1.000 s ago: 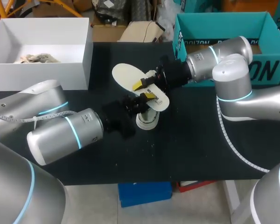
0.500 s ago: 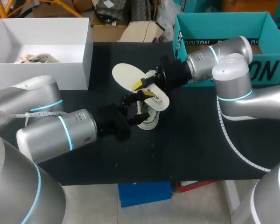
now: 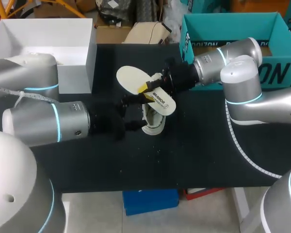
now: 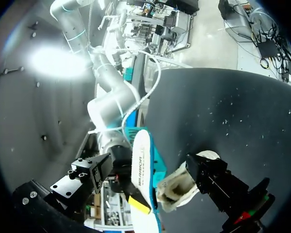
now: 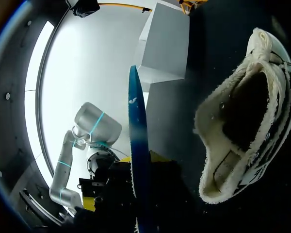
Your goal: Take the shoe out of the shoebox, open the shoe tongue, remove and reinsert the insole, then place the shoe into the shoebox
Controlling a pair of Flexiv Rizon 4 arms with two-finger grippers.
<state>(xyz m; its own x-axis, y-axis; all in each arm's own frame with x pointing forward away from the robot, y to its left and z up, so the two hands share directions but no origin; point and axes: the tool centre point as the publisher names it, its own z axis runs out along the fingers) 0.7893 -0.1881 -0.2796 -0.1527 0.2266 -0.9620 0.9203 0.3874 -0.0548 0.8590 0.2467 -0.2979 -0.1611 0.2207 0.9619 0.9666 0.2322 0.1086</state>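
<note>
When viewed from overhead, showed R gripper (image 3: 144,88) clamped on insole (image 3: 128,77) w/ both yellow tips, just over shoe (image 3: 154,127) (fleece-lined, mid black table (image 3: 199,150)). Showed L gripper (image 3: 138,112) fingers spread wide, shoe near one finger, gripping nothing.

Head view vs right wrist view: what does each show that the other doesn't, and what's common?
Head view only: the teal box. Right wrist view only: the insole edge-on with its blue underside, and the shoe's fleecy lining up close. Both: the insole in the right gripper, the shoe, the white box and the black table.
</note>
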